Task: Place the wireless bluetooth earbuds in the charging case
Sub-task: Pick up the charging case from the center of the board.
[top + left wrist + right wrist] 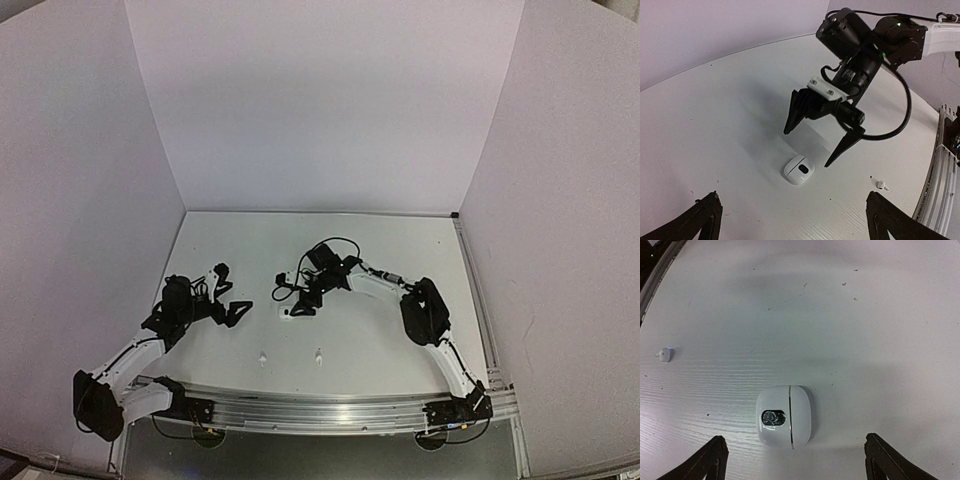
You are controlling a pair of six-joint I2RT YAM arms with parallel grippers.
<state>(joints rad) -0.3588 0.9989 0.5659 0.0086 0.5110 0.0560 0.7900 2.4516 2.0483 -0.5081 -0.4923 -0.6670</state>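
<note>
Near the tabletop's (400,260) middle, the right pincer (807,149) hangs spread over the white charging case (799,170); the left pincer (236,312) is spread, empty. A white earbud (882,185) lies toward the near edge. Likely next: steady the case, then fetch that earbud.

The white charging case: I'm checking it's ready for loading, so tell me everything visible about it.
The small white rounded plastic charging case lies flat on the white table, nothing touching it. A thin seam crosses its top, and one half carries a dark glossy oval inset. It looks shut; no earbud slots show. The right end effector hangs open above it, fingers either side, clear of it. A tiny white earbud lies apart.
</note>
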